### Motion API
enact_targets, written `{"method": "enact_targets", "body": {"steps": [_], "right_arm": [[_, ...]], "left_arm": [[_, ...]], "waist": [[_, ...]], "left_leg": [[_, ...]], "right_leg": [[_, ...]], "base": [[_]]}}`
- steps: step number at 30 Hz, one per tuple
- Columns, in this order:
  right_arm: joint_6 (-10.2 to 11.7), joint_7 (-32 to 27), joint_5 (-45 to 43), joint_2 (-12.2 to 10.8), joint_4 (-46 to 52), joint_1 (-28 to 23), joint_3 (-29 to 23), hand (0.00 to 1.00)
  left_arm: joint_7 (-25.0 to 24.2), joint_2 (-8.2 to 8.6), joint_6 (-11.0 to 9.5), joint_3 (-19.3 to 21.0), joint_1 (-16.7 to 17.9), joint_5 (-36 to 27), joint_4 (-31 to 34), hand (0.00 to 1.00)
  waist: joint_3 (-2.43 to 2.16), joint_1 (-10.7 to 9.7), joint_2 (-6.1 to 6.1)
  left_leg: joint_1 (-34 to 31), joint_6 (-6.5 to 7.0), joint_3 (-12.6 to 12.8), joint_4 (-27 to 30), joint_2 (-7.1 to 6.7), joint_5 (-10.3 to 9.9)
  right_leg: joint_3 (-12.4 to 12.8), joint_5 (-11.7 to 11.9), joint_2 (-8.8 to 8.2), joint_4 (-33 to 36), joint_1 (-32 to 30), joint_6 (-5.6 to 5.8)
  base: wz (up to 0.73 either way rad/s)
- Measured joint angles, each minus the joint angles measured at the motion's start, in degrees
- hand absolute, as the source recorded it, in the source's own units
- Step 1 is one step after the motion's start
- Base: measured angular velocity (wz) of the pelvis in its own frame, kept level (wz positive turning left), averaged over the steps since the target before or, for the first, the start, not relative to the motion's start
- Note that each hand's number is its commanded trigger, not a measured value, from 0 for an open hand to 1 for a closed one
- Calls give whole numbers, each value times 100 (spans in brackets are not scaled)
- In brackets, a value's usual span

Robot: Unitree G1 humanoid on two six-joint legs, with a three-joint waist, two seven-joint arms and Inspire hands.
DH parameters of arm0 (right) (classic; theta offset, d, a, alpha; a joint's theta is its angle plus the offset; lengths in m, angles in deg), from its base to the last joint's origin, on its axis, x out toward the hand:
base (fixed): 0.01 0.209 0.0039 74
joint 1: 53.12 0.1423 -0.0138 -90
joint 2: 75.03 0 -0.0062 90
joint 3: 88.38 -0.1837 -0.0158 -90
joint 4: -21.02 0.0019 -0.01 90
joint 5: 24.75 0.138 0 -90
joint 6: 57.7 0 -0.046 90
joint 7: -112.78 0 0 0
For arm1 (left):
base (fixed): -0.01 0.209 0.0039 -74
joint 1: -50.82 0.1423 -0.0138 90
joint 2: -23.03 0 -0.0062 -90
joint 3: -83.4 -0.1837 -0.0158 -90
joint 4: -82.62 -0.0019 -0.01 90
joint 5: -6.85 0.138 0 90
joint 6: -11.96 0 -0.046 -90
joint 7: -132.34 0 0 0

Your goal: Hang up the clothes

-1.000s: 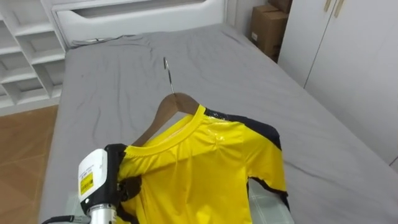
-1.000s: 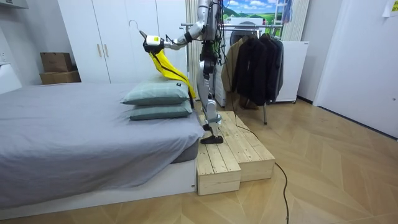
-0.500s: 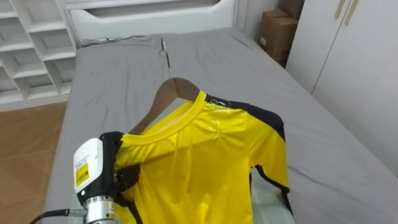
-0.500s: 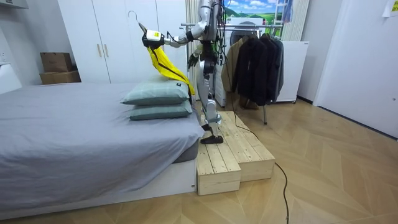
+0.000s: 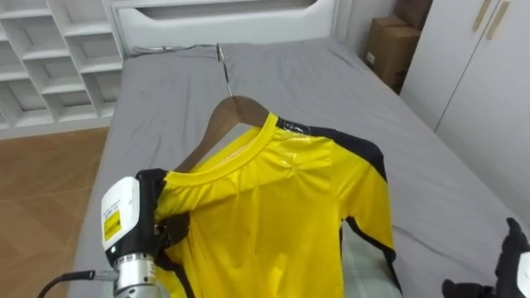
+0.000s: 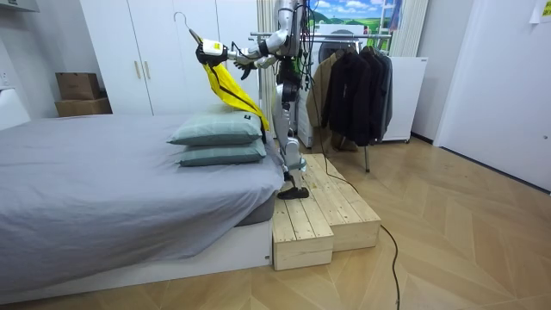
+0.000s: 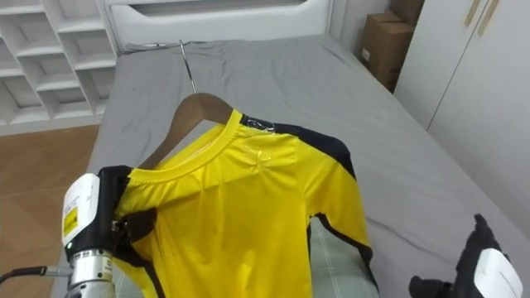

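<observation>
Change: the right hand (image 5: pixel 513 258) has risen into the lower right corner of the eye views, and the head camera has shifted too.
Left eye view, left hand: at lower left, the left hand (image 5: pixel 155 222) is clenched on the shoulder of the yellow shirt (image 5: pixel 281 207).
Left eye view, shirt: it fills mid-frame on a wooden hanger (image 5: pixel 225 120), whose hook points to the top centre over the grey bed (image 5: pixel 157 91).
Left eye view, right hand: the fingers are loose and hold nothing.
Left eye view, surroundings: white shelves (image 5: pixel 50 58) are at upper left and a cardboard box (image 5: pixel 389 50) at upper right.
Right eye view: it shows the same layout.
Room view: the robot stands on a wooden platform (image 6: pixel 331 211) beside the pillows (image 6: pixel 215 138). It holds the shirt high at upper centre, with the right hand raised near it.
</observation>
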Motion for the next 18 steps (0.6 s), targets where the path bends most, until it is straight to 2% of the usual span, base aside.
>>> {"method": "enact_targets", "body": {"steps": [8,13,18], "right_arm": [[-30,192,-446,-5,648,-160,323,0],[13,435,-581,-5,913,-138,511,0],[12,760,-581,-4,910,-147,549,0]], "left_arm": [[-206,5,47,14,19,61,234,100],[-320,9,42,8,61,91,408,100],[-481,10,42,9,92,87,408,100]], "waist": [[12,149,57],[15,185,47],[46,216,7]], "left_leg": [[-18,3,86,-11,13,-3],[26,2,181,-34,29,-3],[66,0,204,-58,32,-4]], "right_leg": [[49,-3,6,35,-32,0],[142,0,31,33,-29,-3],[141,-16,32,14,7,-3]], "base": [[-2],[-8],[0]]}}
